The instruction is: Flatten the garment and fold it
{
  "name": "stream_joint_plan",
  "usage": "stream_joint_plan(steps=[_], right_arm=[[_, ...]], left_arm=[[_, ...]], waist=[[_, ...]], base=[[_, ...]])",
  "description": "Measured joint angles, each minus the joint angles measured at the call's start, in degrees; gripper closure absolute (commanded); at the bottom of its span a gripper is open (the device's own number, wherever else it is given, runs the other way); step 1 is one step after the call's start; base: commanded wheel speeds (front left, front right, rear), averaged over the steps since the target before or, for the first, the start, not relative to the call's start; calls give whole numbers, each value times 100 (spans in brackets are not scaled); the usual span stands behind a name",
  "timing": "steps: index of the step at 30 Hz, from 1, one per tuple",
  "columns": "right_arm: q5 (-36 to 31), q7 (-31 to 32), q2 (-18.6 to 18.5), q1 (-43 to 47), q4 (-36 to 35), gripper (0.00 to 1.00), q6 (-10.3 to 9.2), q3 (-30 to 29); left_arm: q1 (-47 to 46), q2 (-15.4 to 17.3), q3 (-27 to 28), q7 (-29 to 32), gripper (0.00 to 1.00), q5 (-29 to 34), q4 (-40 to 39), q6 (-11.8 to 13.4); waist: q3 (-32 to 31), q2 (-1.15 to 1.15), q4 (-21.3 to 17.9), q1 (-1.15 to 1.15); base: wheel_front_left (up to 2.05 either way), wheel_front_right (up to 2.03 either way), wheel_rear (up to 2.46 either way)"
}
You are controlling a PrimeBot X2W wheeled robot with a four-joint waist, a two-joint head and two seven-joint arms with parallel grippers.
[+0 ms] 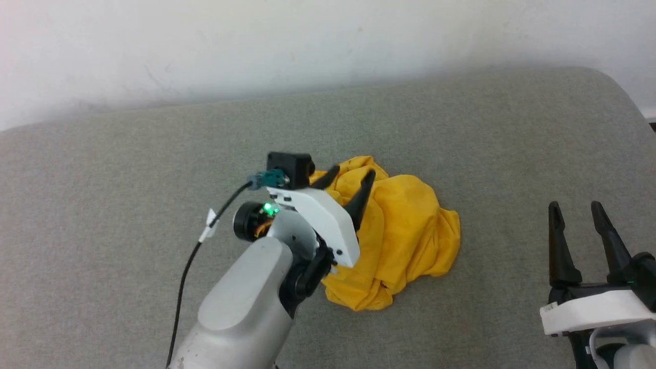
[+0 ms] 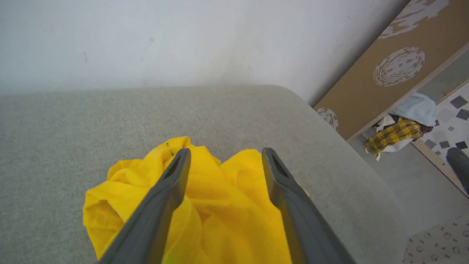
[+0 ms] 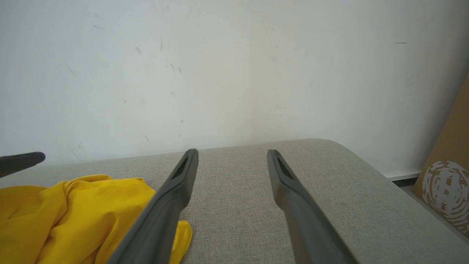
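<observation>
1. Where the scene is nearest, at the right, the right gripper (image 1: 575, 205) is well above the grey cushion (image 1: 128, 205); fingers wide apart; nothing held; well apart from the garment (image 1: 410, 225).
2. Near left: the pale left forearm (image 1: 241, 307) reaches away toward mid scene; a black cable (image 1: 187, 271) runs beside it.
3. Mid scene: the left gripper (image 1: 352, 171) hangs over the garment's left part; fingers spread; yellow cloth shows between them in the left wrist view, not pinched; cannot tell if the tips touch the fabric.
4. Garment: bright yellow, crumpled in a heap on the cushion, about centre, slightly right.
5. Far: the cushion's rounded far right corner; white wall (image 1: 307, 41) behind it.
6. Far right, off the cushion: a brown board (image 2: 399, 69) with white patterns; a pile of clothes (image 2: 397, 134) on the floor, one piece yellow plaid.
</observation>
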Motion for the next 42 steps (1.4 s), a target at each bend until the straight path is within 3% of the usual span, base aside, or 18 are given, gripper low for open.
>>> stream_joint_plan(steps=[4, 7, 11, 15, 21, 23, 32, 38, 42], right_arm=[[-3, 54, 0, 68, -29, 0, 0, 14], [-3, 96, 0, 148, -43, 0, 0, 23], [-3, 102, 1, 233, -51, 0, 0, 36], [-3, 148, 2, 377, -78, 0, 0, 36], [1, 245, 0, 545, -171, 0, 0, -27], [8, 299, 0, 567, -198, 0, 0, -34], [-62, 1170, -51, 12, -331, 0, 1, 158], [174, 2142, -467, -509, 126, 0, 0, 183], [293, 2637, -799, -660, 558, 0, 0, 517]], left_arm=[[39, 203, 316, -582, 0, -14, -689, 9], [300, 635, 612, -1088, 0, 103, -1349, 129], [1260, 1215, 1116, -1763, 0, 261, -2214, 480], [2492, 1503, 1477, -2078, 0, 327, -3082, 700], [3867, 1493, 1825, -2184, 0, 630, -3650, 903], [4056, 1326, 1924, -2189, 0, 669, -3746, 912], [4044, 814, 2036, -2189, 0, 1168, -3715, 499], [3907, 595, 2079, -2189, 0, 1344, -3519, 254], [3810, 471, 2108, -2189, 0, 1423, -3393, 105]], waist=[[-100, 0, 101, 0], [-175, 0, 168, 0], [-270, 0, 228, 0], [-337, 0, 277, -1], [-334, 0, 436, -1], [-324, 0, 503, -1], [-135, 0, 711, 0], [85, 0, 734, 1], [233, 0, 774, 1]], base=[[0, 0, 0], [0, 0, 0], [0, 0, 0], [0, 0, 0], [0, 0, 0], [0, 0, 0], [0, 0, 0], [0, 0, 0], [0, 0, 0]])
